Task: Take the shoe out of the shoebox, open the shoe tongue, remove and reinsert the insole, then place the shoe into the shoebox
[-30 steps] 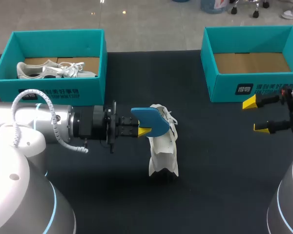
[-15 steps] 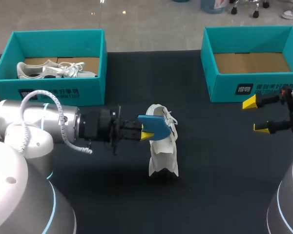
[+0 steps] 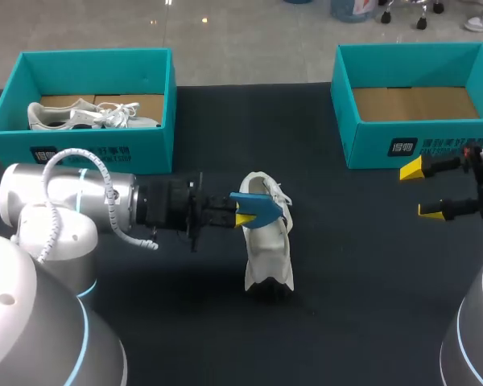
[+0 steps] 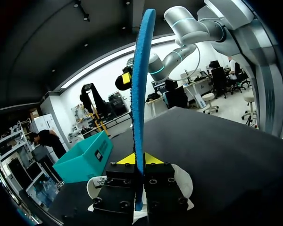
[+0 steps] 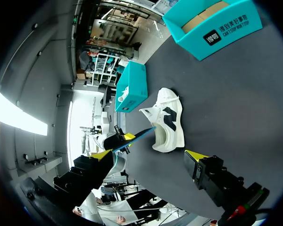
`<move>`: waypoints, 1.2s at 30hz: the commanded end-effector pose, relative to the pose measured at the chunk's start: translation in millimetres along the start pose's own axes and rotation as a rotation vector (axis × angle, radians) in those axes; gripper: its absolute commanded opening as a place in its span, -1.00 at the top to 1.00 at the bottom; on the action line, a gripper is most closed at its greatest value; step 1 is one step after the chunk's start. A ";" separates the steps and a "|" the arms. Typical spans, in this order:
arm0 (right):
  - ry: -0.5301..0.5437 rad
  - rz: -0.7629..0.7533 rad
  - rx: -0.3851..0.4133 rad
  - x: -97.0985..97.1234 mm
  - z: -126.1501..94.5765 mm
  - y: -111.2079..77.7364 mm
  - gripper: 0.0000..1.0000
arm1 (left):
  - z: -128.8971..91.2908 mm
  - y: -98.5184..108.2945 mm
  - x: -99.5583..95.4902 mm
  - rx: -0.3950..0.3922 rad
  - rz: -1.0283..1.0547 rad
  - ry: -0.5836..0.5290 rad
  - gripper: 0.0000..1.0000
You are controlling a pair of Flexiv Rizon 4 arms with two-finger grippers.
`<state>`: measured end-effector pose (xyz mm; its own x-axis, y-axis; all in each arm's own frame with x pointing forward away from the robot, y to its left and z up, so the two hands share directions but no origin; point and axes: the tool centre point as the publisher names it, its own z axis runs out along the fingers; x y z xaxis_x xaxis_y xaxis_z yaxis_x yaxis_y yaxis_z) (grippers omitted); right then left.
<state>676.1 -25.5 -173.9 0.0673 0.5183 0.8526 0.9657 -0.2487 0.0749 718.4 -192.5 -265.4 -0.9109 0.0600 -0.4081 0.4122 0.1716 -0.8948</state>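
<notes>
Insole coming back to the shoe: left arm has it, right arm waits.

My left gripper (image 3: pixel 241 215) is clamped on the blue insole (image 3: pixel 258 207), which sits just above the white shoe (image 3: pixel 268 253) lying mid-table between the two teal boxes. My right gripper (image 3: pixel 421 190) hangs well off to the shoe's right with its fingers spread and nothing in them. I judge this to be the reinsert step. To do it cleanly I want the insole's free end tipped down into the shoe's mouth, clear of tongue and laces, then slid along the sole toward the toe before I let go. The left wrist view shows what the head view can't: the insole (image 4: pixel 140 108) stands edge-on, pinched squarely between the fingers, with the shoe (image 4: pixel 184 181) right under them. The right wrist view adds the shoe's side profile (image 5: pixel 167 125) and shows the insole's tip reaching the shoe's mouth.
</notes>
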 end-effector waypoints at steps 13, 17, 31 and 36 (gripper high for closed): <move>-0.004 0.002 -0.003 0.2 0.2 -1.6 -1.00 | 5.2 -17.7 4.0 0.036 0.026 0.011 1.00; -0.004 0.002 -0.003 0.2 0.2 -1.6 -1.00 | 11.8 -16.5 2.0 0.040 0.023 0.017 1.00; -0.004 0.002 -0.003 0.2 0.2 -1.6 -1.00 | 18.1 1.8 4.0 0.018 -0.003 0.034 1.00; -0.004 0.002 -0.003 0.2 0.2 -1.6 -1.00 | 18.6 5.1 3.9 0.003 0.001 0.032 1.00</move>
<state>676.1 -25.5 -173.9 0.0673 0.5182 0.8526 0.9657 -0.2488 0.0749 716.9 -207.3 -273.1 -0.9100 0.0927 -0.4041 0.4142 0.1626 -0.8955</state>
